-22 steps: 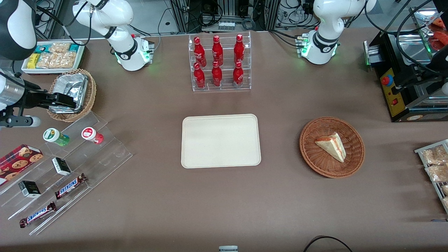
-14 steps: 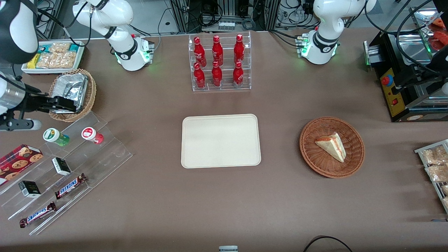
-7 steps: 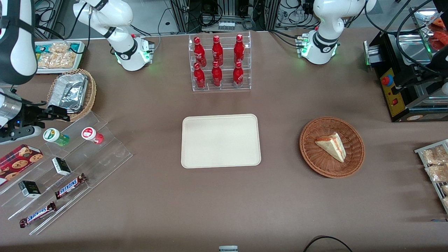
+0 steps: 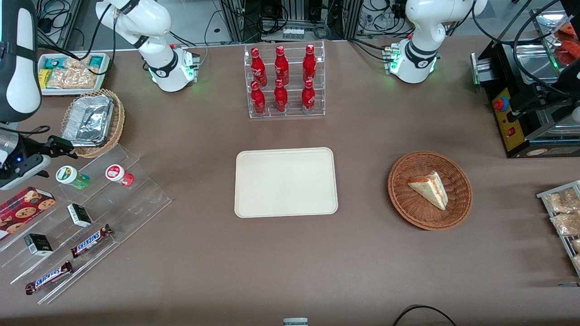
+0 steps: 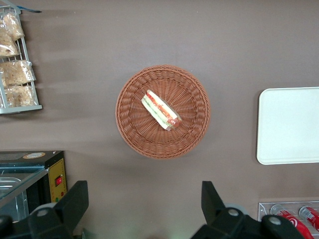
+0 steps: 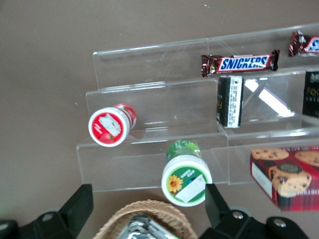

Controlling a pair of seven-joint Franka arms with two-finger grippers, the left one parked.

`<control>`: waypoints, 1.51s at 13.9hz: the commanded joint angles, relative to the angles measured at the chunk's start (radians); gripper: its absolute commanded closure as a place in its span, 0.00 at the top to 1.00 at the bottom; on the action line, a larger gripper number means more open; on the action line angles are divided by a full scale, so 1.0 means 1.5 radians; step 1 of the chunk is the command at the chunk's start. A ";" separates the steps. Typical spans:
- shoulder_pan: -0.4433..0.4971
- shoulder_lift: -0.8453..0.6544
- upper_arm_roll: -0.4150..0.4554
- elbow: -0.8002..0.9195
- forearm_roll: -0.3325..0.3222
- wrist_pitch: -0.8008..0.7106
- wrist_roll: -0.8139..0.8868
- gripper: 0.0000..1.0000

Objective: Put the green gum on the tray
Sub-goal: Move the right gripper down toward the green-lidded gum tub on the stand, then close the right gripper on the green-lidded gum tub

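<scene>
The green gum (image 4: 71,176) (image 6: 186,179) lies on the top step of a clear stepped stand (image 4: 136,199), its white lid with a green-and-yellow mark facing up. The cream tray (image 4: 285,181) (image 5: 289,124) sits flat at mid-table with nothing on it. My gripper (image 4: 60,147) (image 6: 147,209) hangs open well above the stand, slightly farther from the front camera than the green gum, over the rim of the foil-lined wicker basket (image 6: 144,219). One finger (image 6: 215,201) is well above the gum's lid, and nothing is between the fingers.
A red gum bottle (image 4: 118,174) (image 6: 110,125) lies beside the green one. Lower steps hold Snickers bars (image 4: 90,241) and small dark boxes (image 4: 79,215); a cookie box (image 4: 25,206) lies alongside. A cola bottle rack (image 4: 283,81) and a sandwich basket (image 4: 429,190) are farther along the table.
My gripper has drawn back from above the foil-lined basket toward the working arm's end of the table and come nearer the green gum. Nothing else moved.
</scene>
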 commanded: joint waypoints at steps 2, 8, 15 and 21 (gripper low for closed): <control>-0.024 0.025 0.003 -0.017 0.000 0.059 -0.103 1.00; -0.026 0.047 0.003 -0.028 0.001 0.111 -0.121 1.00; -0.042 0.043 0.002 -0.068 0.000 0.152 -0.130 1.00; -0.041 0.041 0.000 -0.076 -0.003 0.141 -0.131 0.00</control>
